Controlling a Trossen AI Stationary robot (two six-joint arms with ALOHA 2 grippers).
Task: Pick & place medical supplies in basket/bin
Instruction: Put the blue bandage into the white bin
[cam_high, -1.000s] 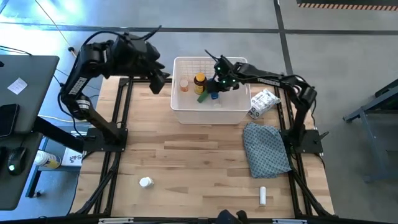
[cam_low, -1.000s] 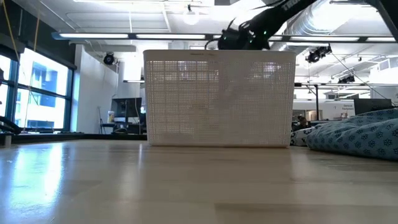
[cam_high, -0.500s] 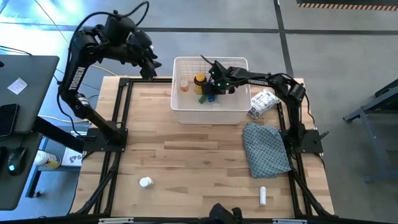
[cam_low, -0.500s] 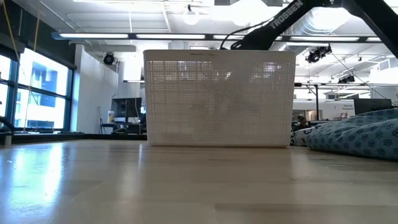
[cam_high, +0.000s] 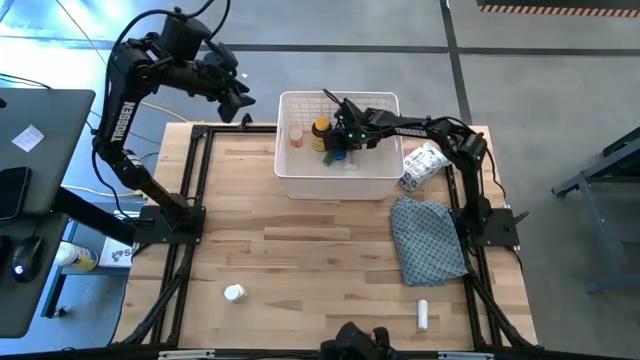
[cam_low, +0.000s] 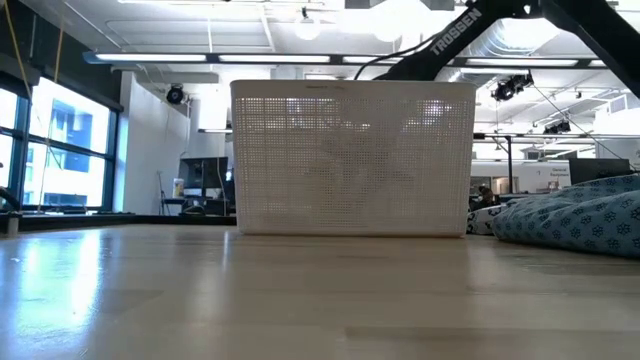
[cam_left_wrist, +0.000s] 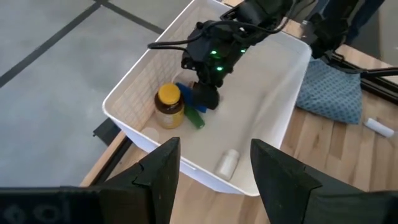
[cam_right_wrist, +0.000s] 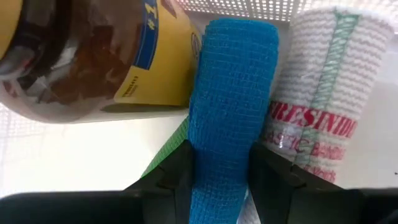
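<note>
Holding amber bottle (cam_left_wrist: 169, 106), green piece (cam_left_wrist: 194, 119), blue roll (cam_right_wrist: 230, 106): white bin (cam_high: 290, 180).

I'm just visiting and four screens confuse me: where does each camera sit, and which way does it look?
High: overhead, straight down on both arms and the white bin.
Low: table height, facing the bin's side; one arm above.
Left wrist: on the raised left arm, down into the bin; own fingers frame it.
Right wrist: inside the bin, fingers around the blue roll.
Shared: amber bottle.
</note>
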